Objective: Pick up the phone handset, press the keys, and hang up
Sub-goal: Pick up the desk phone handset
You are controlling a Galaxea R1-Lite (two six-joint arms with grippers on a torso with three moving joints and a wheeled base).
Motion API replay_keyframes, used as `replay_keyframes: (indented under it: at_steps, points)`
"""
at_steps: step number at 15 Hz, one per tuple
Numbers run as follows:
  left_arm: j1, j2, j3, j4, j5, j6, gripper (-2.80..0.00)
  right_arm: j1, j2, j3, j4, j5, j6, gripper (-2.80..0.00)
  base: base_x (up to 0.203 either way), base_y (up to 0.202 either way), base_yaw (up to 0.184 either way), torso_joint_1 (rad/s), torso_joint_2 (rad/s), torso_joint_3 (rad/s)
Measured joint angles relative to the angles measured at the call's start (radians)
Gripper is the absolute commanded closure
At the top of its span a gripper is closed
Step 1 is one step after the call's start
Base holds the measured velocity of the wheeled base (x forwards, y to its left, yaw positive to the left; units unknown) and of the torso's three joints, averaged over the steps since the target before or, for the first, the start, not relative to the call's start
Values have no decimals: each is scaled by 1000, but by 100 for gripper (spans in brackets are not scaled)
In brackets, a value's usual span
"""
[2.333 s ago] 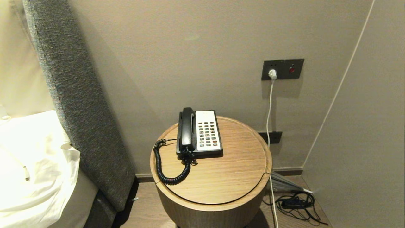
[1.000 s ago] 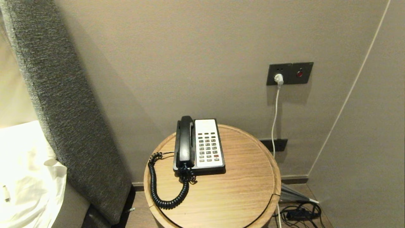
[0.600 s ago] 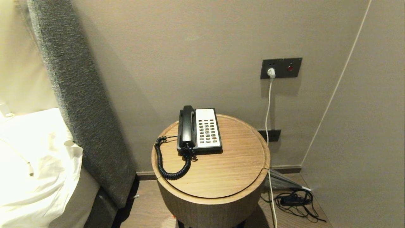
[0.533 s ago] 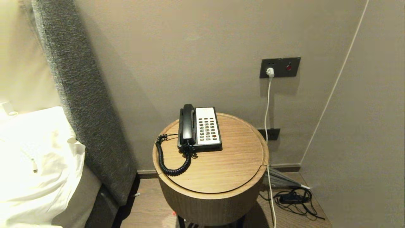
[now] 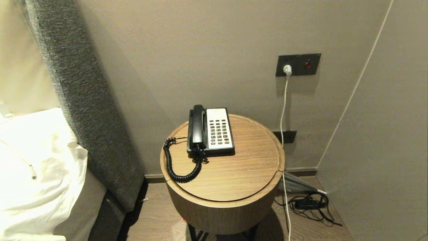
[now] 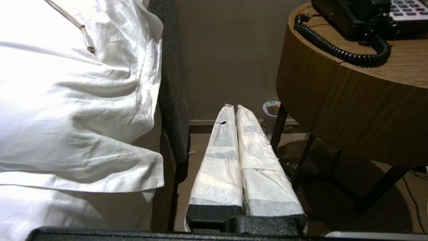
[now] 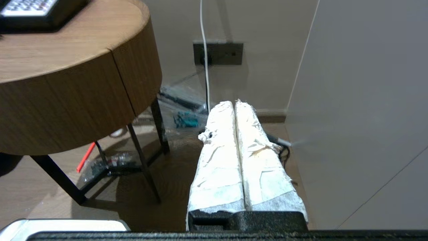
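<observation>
- On the round table [image 5: 234,180], the phone handset [image 5: 197,129] rests in its cradle beside the keys [image 5: 219,132]; our left gripper [image 6: 233,107] and right gripper [image 7: 234,103] hang low, fingers pressed together.
- We risk dragging the phone base [image 5: 217,151] by its coiled cord [image 5: 174,164].

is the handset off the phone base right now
No, the handset lies in its cradle on the base, left of the keys, with no claw near it.

Head camera high above the round table [image 5: 230,180]; wrist cameras low beside it.
</observation>
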Motion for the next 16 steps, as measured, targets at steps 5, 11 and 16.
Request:
replay_keyframes:
  at_steps: [5,11,16]
  points:
    - [1,0,0,0,0,0,0,0,0,0,0,0,0,0,0,0,0,1,2,-198]
    - [0,0,0,0,-1,-1,0,0,0,0,0,0,0,0,0,0,0,2,5,-195]
    - [1,0,0,0,-1,-5,0,0,0,0,0,0,0,0,0,0,0,3,2,-201]
